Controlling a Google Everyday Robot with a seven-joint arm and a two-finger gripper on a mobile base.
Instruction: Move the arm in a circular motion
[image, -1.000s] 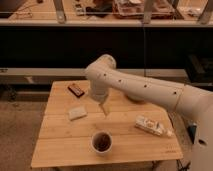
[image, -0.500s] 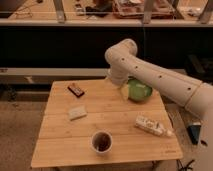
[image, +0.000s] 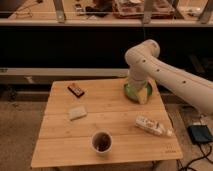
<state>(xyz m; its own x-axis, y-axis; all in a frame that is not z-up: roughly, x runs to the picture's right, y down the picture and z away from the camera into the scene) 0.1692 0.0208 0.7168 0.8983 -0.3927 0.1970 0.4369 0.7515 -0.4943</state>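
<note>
- Dark shelving under a pale ledge runs behind a slatted wooden desk (image: 115, 120); the floor around it is carpeted.
- At the left, a small dark bar (image: 76, 90) and a pale square pad (image: 77, 112) lie flat, well apart from the robot; I judge them at little risk.
- Front centre, a cup (image: 102, 142) with dark contents stands upright; a wide, low circle could tip it and spill across the boards.
- At the back right, the gripper (image: 143, 95) hangs over a green rounded object (image: 130, 90), close to it or touching; it is open; whether it holds anything, I cannot tell; sweeping at this height would likely shove the green object off the desk.
- The arm (image: 167, 75) reaches in from the right, its elbow raised near the shelving; a generous loop might strike that ledge.
- A white packet (image: 150, 126) lies on its side below the arm; a dipping pass could knock it away.
</note>
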